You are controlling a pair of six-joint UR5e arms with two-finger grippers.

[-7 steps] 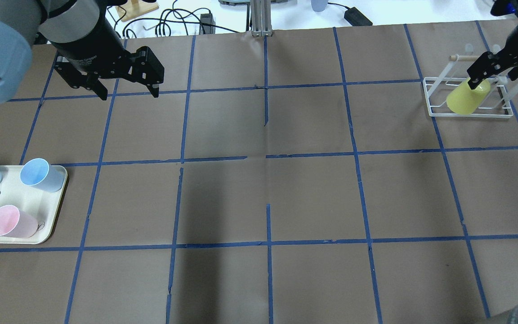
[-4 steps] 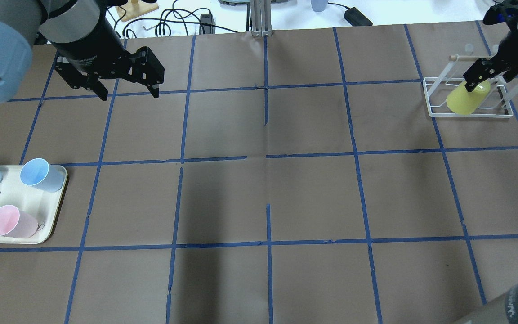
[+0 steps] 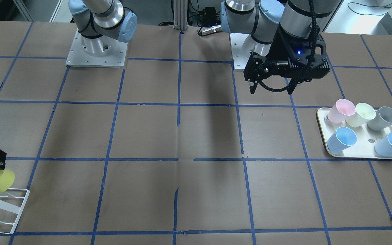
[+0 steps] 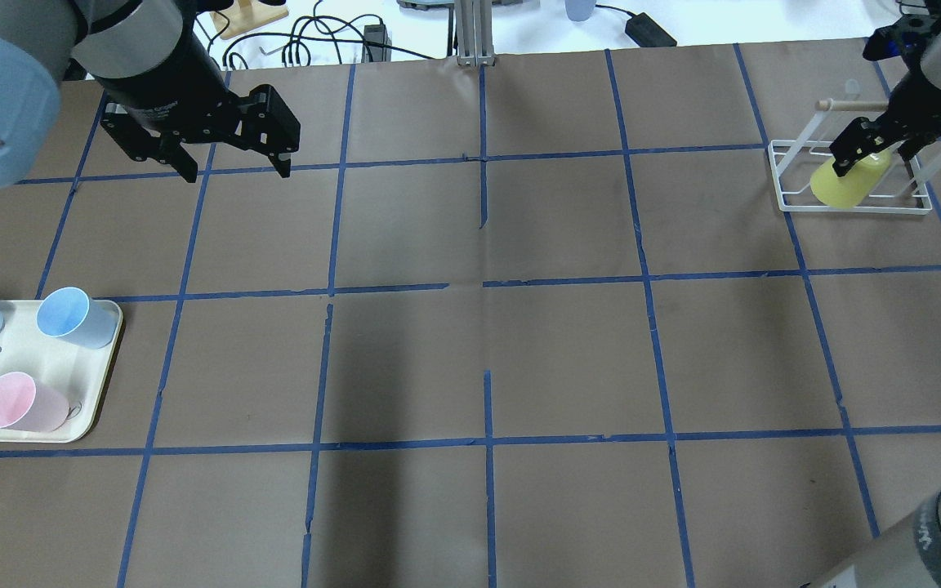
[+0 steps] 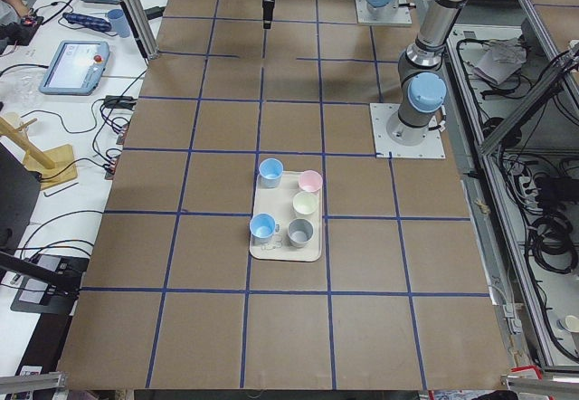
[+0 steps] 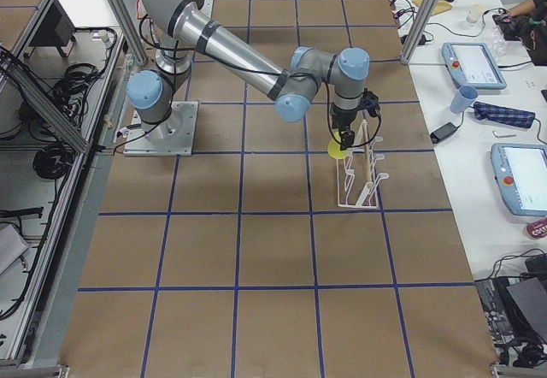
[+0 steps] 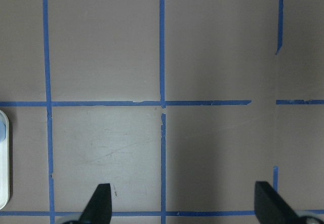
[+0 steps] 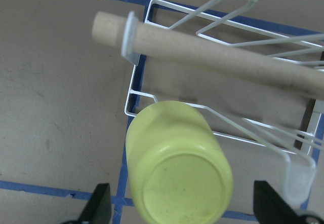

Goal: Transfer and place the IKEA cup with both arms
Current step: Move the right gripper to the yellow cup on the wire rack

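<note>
Yellow cup [image 8: 178,171] — between spread right fingers [image 8: 98,204]

Crowded: wooden dowel [image 8: 212,57], wire rack [image 8: 263,133] just beyond the right end effector [image 8: 185,209]. Plain tabletop [image 7: 101,51] beneath the left end effector [image 7: 182,203].

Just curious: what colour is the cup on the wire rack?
The cup is bright yellow; right wrist view shows it best.

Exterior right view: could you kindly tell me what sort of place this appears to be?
Most likely a robotics lab: a right arm and left arm bolted to a table gridded with blue tape, teach pendants on the side bench, and loose cables alongside.
</note>
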